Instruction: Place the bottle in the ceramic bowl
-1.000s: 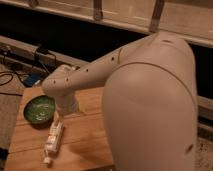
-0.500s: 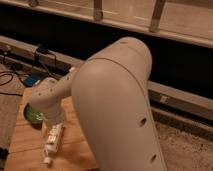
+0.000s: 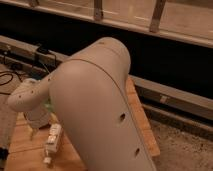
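The small white bottle (image 3: pixel 52 142) lies on its side on the wooden table (image 3: pixel 21 152), cap toward the front edge, label with reddish marks facing up. My gripper (image 3: pixel 36 126) hangs below the pale wrist, just left of the bottle's far end and well above the table. The green ceramic bowl is almost wholly hidden behind the wrist; only a green sliver (image 3: pixel 49 107) shows beside it. The big white arm link (image 3: pixel 100 105) fills the middle of the view and hides most of the table.
Black cables (image 3: pixel 11 78) lie on the floor to the left. A dark wall with a metal rail (image 3: pixel 165 95) runs behind the table. The table's right edge (image 3: pixel 142 125) borders a gravelly floor (image 3: pixel 185 147).
The arm has swung further across the view. The wrist and gripper moved down and toward the front, now covering the bowl and standing next to the bottle. The bottle has not moved.
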`<state>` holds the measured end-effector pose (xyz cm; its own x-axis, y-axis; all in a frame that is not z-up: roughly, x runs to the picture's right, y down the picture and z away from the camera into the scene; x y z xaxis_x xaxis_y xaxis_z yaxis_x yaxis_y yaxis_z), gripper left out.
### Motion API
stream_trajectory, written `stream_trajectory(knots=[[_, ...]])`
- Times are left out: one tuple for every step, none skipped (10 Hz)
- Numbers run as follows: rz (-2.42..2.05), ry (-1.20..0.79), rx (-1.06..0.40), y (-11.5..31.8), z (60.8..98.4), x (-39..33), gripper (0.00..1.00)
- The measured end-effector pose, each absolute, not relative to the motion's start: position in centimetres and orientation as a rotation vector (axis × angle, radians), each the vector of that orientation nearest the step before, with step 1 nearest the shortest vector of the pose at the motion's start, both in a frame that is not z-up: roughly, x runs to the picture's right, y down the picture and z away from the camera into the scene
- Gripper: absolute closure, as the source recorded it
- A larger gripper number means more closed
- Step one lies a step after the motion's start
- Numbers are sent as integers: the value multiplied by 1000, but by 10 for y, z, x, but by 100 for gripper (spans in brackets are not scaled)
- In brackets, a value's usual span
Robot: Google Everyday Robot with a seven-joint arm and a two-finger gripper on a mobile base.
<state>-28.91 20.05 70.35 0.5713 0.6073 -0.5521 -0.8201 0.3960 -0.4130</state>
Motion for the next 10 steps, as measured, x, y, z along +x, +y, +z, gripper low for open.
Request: stream_trajectory(knots=[[927, 340, -713, 200, 704, -288, 20], [921, 336, -717, 201, 704, -290, 20], [914, 334, -719, 201, 705, -291, 20], [910, 344, -715, 204, 712, -291, 20], [905, 349, -716, 210, 720, -293, 20], [916, 358, -711, 214, 729, -294, 20], [938, 378, -698, 216, 737, -287, 20], [961, 391, -685, 214, 741, -279, 20], [981, 404, -672, 212, 742, -270, 20], [991, 412, -667, 213, 742, -266, 20]])
